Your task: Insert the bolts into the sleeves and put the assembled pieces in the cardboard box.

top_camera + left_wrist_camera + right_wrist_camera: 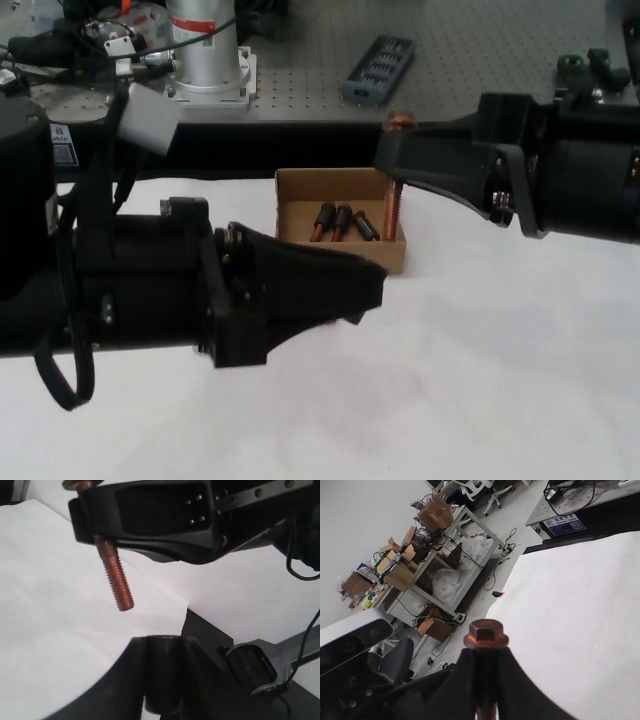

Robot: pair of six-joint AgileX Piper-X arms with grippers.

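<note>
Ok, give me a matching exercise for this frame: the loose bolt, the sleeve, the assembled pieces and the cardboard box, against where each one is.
Things:
1 bolt
2 sleeve
3 assembled pieces
4 cardboard box

Places:
A in the left gripper, jaws shut on it
B on the white sheet
C lying inside the box
D in the right gripper, jaws shut on it

Pairs: 1-D, 2-A, 3-C, 4-B

Right claw [392, 160], raised, pinches a bolt [391, 210] upright; left claw [366, 290], lower, grips a sleeve [162, 647].
</note>
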